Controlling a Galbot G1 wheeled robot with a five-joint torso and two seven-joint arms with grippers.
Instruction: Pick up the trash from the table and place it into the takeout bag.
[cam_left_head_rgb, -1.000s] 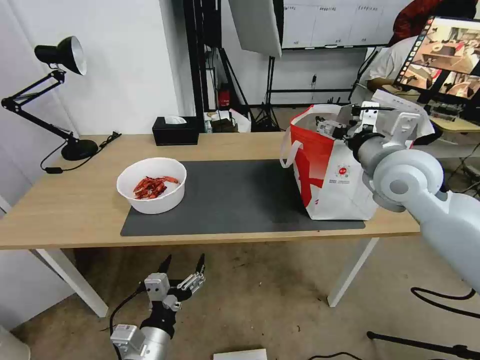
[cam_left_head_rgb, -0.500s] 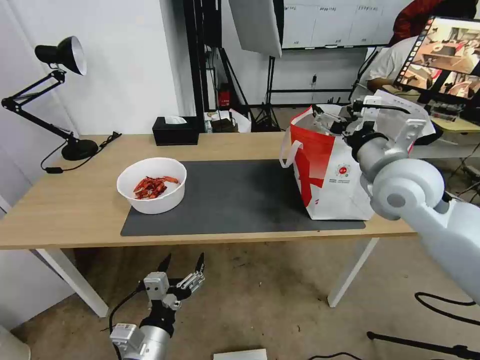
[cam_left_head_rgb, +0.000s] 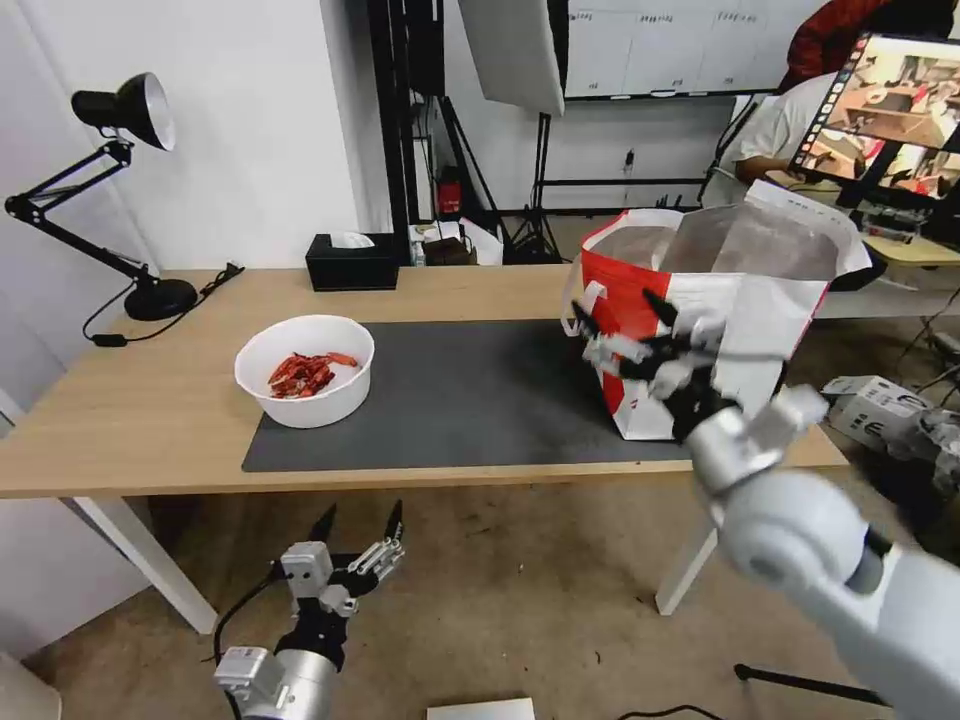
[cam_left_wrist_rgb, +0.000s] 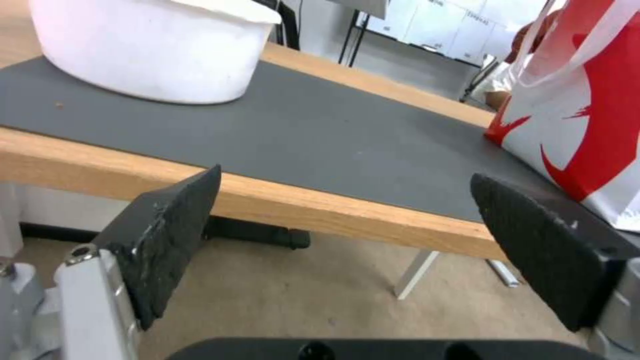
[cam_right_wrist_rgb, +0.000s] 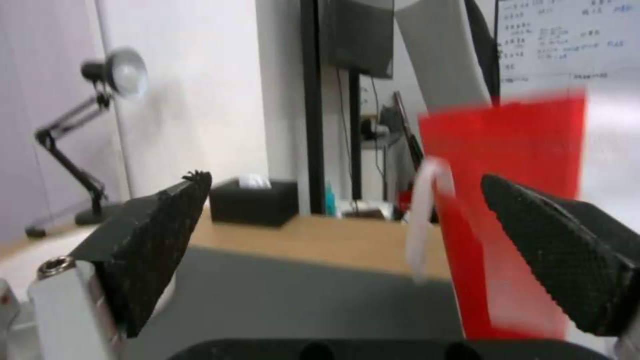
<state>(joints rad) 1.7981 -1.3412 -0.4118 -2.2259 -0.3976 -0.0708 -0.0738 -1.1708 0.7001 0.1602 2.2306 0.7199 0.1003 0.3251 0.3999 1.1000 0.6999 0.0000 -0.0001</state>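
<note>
Silver-grey arms, black textured jaws

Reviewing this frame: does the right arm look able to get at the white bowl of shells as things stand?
Probably yes. The right pincer is open in front of the takeout bag, and bare dark mat lies between it and the white bowl, though the stretch looks long.

Right grey-white arm raised, its black-fingered end effector (cam_left_head_rgb: 622, 322) spread wide, empty. Left arm parked low, its black-fingered end effector (cam_left_head_rgb: 358, 523) pointing up, fingers also apart, empty.
</note>
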